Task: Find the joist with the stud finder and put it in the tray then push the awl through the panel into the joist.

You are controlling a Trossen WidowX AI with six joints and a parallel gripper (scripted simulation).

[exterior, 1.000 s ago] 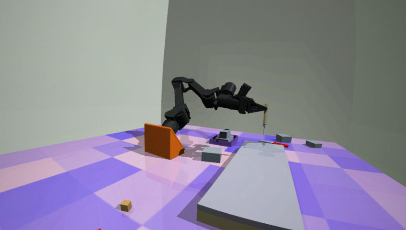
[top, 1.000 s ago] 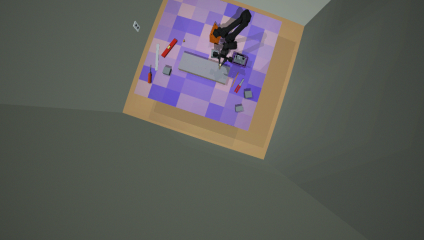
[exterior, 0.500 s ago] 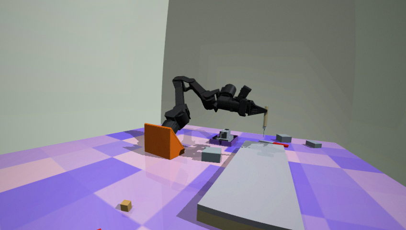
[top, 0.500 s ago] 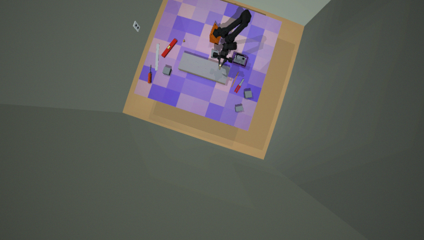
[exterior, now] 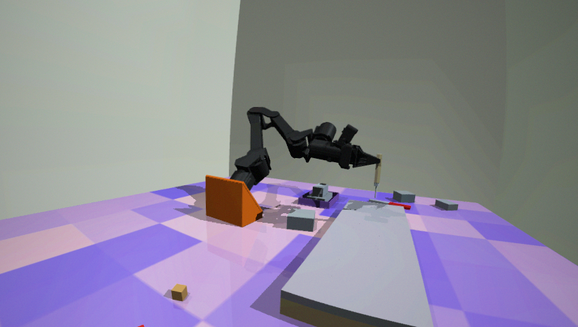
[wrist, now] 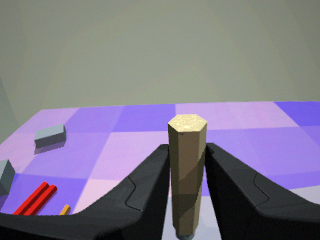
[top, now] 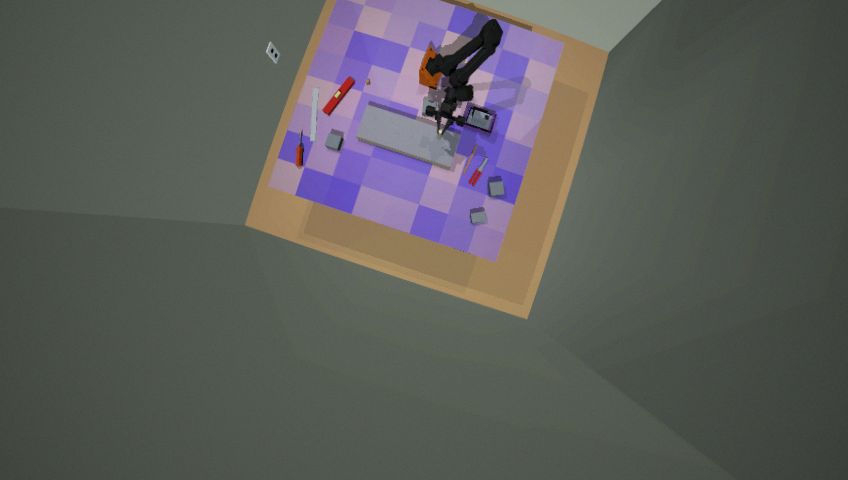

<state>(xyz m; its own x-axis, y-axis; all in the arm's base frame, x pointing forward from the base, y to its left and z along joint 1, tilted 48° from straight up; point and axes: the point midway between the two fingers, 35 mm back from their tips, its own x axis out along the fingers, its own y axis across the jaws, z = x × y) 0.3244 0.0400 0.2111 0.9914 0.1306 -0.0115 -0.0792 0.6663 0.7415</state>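
My gripper [top: 440, 126] [exterior: 373, 161] [wrist: 187, 151] is shut on the awl [exterior: 377, 172] [wrist: 186, 174], a tan wooden handle with a thin metal tip. The awl hangs upright, tip down, a little above the grey floor panel [top: 389, 133] [exterior: 356, 259] near its end closest to the tray. The grey stud finder [top: 479, 118] [exterior: 320, 189] lies in the purple tray [exterior: 308, 199] beside that end of the panel. The panel's top shows no hole.
An orange wedge [exterior: 229, 200] stands by the arm's base, with a grey block [exterior: 300, 219] next to the panel. Red pliers [top: 477, 172] [wrist: 34, 199], a pencil [top: 470, 158] and grey blocks [top: 496, 187] [exterior: 403, 196] lie beyond the panel's end. A red level [top: 338, 95], a ruler [top: 314, 114] and a screwdriver [top: 299, 153] lie on the other side.
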